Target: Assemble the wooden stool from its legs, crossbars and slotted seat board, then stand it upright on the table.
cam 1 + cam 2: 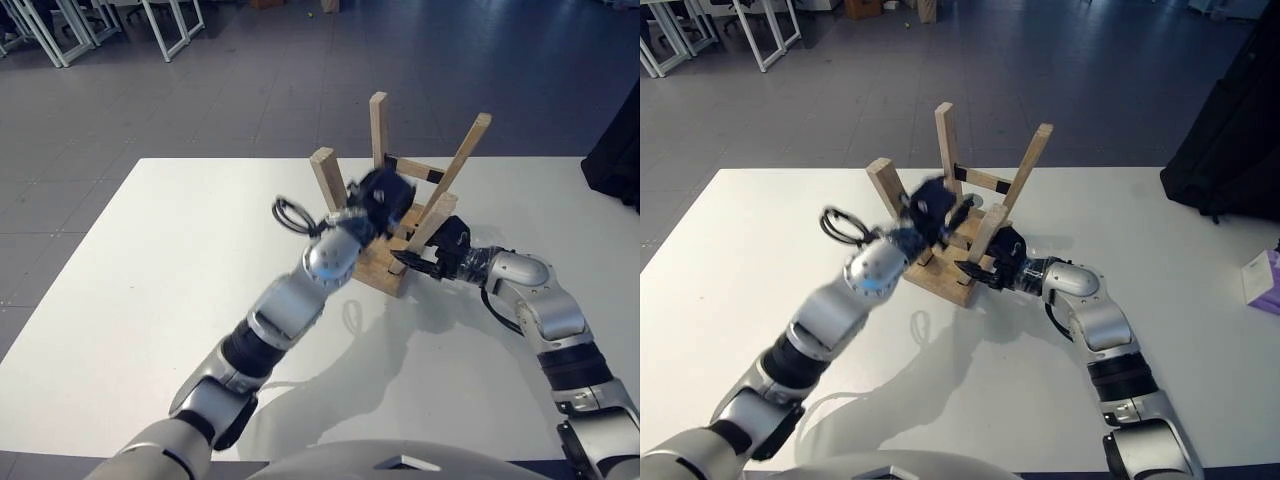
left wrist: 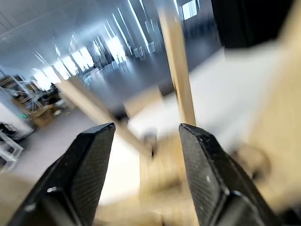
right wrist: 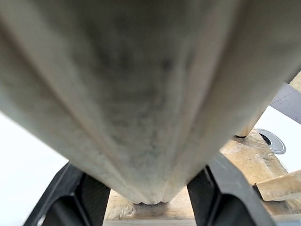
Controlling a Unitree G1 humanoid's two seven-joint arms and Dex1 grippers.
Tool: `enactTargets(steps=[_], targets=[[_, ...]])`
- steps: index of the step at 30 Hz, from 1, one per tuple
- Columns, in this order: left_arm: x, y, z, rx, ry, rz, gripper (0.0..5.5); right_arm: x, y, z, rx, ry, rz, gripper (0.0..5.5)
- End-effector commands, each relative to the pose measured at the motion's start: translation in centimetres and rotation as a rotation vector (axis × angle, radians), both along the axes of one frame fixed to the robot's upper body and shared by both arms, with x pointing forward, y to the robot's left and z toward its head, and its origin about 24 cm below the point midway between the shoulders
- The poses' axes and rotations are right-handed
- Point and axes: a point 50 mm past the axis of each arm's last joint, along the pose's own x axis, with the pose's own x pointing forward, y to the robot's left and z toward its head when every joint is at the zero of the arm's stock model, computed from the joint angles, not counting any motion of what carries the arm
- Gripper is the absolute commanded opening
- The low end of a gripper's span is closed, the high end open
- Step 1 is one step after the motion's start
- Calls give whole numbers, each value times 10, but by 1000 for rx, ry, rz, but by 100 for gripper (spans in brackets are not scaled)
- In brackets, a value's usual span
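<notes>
Tabletop white, grey floor beyond.
Upturned stool near the far edge: my right claw pinches one leg, my left claw is spread among the legs.

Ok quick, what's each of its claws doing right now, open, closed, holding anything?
Left gripper: open, holding nothing.
Right gripper: closed on a stool leg, just above the seat board.
</notes>
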Motion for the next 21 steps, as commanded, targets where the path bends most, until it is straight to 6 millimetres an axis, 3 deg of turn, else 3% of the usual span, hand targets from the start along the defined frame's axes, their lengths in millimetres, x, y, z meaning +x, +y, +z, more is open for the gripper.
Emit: enactTargets(steps=[1, 4, 6, 8, 10, 12, 15, 18, 21], targets=[[-10, -1, -29, 110, 41, -18, 252, -8, -3, -25, -57, 149, 3, 203], [-10, -2, -27, 44, 56, -10, 252, -10, -1, -31, -93, 164, 0, 203], [-13, -2, -11, -91, 64, -25, 252, -20, -10, -57, -231, 286, -20, 203], [-14, 2, 15, -238, 43, -23, 252, -45, -28, -94, -387, 462, -12, 203], [-8, 19, 40, -362, 14, 42, 252, -75, -45, -126, -487, 609, -2, 203], [0, 39, 61, -420, -28, 114, 252, -95, -53, -144, -524, 684, -4, 203], [12, 62, 90, -482, -87, 175, 252, -98, -55, -147, -483, 709, -39, 203], [27, 76, 130, -556, -177, 174, 252, -88, -50, -133, -396, 682, -26, 203], [52, 87, 153, -664, -135, 148, 252, -82, -46, -123, -376, 639, 42, 203]])
